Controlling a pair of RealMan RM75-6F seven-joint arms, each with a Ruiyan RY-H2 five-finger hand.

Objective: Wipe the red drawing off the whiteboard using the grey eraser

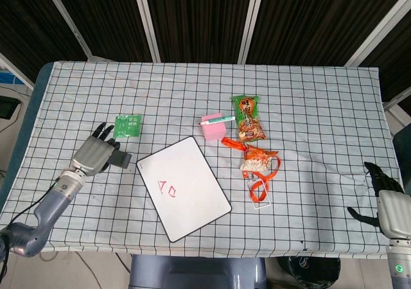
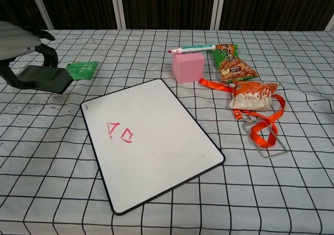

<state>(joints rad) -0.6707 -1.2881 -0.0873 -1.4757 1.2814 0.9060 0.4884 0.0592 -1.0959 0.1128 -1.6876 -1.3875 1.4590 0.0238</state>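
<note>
Counting across the checked white tablecloth [image 1: 321, 96] gives one of nearly everything: one white rectangular whiteboard with a black rim [image 1: 192, 173], one flat dark grey eraser block [image 2: 44, 78], one pink cube [image 1: 213, 130], one marker pen with a red cap and green barrel [image 2: 191, 49] lying across the cube's top, one small flat green packet [image 1: 128, 124], and one orange lanyard strap [image 1: 260, 185] with a metal clip; the exception is snack bags, of which there are two, a green-topped one [image 1: 247, 117] and an orange-and-white one [image 1: 257, 157] just below it, at about 3 o'clock from the board.

The red drawing [image 1: 168, 189] is two small outlined shapes side by side on the left half of the board; the board's long axis runs from 11 o'clock to 5 o'clock in the head view.

The left hand [image 1: 96, 154] grips the eraser, fingers curled over its top and the block jutting toward 3 o'clock; in the chest view it appears lifted clear of the cloth, though the angle makes that hard to settle; its long axis runs roughly 9 to 3 o'clock; it sits at about 9 o'clock from the board's upper left corner, near it but not touching, with the green packet just beyond at 1 o'clock.

The right hand [image 1: 384, 196] shows at the table's right edge near 4 o'clock, well apart from everything, fingers spread and holding nothing.
</note>
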